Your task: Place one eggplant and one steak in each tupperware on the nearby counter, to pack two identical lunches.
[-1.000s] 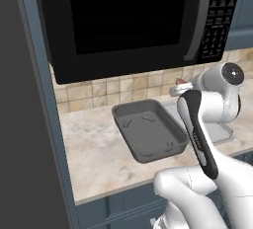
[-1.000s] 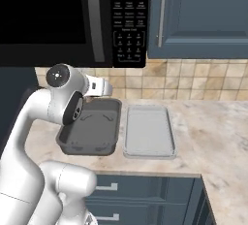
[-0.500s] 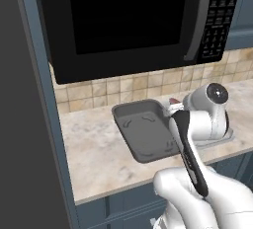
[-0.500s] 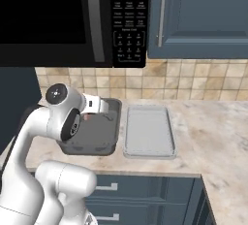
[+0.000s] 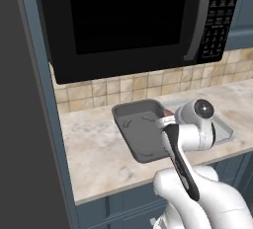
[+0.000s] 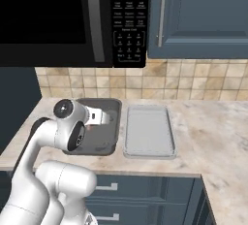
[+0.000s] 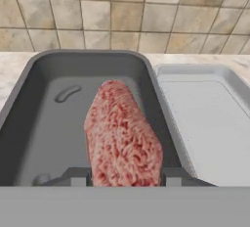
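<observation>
My gripper [image 7: 124, 178] is shut on a pink-red marbled steak [image 7: 124, 133], which hangs upright between the fingertips just above the dark grey tupperware [image 7: 49, 118]. That deep tub has nothing else in it. The pale grey tupperware [image 7: 205, 123] lies right beside it with nothing in it. From the left base view, the gripper [image 5: 166, 122] hovers over the right part of the dark tub [image 5: 136, 129], with the pale tray [image 5: 226, 133] behind the arm. The right base view shows the tub [image 6: 104, 139], the tray [image 6: 147, 132] and the gripper [image 6: 99, 117] on the counter [image 6: 203, 136]. The eggplant is out of view.
A black microwave [image 5: 128, 20] hangs low over the counter, with a tiled backsplash [image 7: 122, 11] behind. A dark tall panel [image 5: 24, 124] bounds the left end. A blue-grey wall cabinet [image 6: 198, 15] sits upper right, and drawer fronts [image 6: 145, 195] run below.
The hand has come down toward the dark tub with the steak still gripped. The tubs have not moved.
</observation>
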You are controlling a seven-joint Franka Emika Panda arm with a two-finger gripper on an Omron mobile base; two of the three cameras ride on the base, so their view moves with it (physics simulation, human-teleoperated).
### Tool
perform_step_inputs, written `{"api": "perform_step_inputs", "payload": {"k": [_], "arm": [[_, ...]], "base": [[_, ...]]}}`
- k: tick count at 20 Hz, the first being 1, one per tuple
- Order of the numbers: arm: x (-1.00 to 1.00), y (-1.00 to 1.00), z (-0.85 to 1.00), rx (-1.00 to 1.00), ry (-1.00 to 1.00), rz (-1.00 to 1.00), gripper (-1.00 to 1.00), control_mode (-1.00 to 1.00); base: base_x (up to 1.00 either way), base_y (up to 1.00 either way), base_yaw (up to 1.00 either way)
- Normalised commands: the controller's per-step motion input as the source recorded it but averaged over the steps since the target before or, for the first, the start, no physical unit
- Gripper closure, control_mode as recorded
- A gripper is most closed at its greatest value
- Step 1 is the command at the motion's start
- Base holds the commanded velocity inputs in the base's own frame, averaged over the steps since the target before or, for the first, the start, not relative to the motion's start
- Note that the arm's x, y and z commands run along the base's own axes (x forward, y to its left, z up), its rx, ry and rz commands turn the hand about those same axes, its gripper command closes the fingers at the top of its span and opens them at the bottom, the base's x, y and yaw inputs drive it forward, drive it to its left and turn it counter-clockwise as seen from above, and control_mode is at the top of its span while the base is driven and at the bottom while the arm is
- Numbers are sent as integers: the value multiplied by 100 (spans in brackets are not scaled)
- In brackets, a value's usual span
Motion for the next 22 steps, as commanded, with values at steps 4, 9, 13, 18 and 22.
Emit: {"api": "perform_step_inputs", "payload": {"k": [4,9,13,18,22], "arm": [[46,19,-35,0,11,0,100,-100],[38,12,-35,0,8,0,100,-100],[18,0,-46,0,0,0,100,-100],[20,0,-46,0,0,1,100,-100],[29,0,-42,0,0,0,100,-100]], "base": [[0,0,0],[0,0,0],[0,0,0],[0,0,0],[0,0,0]]}}
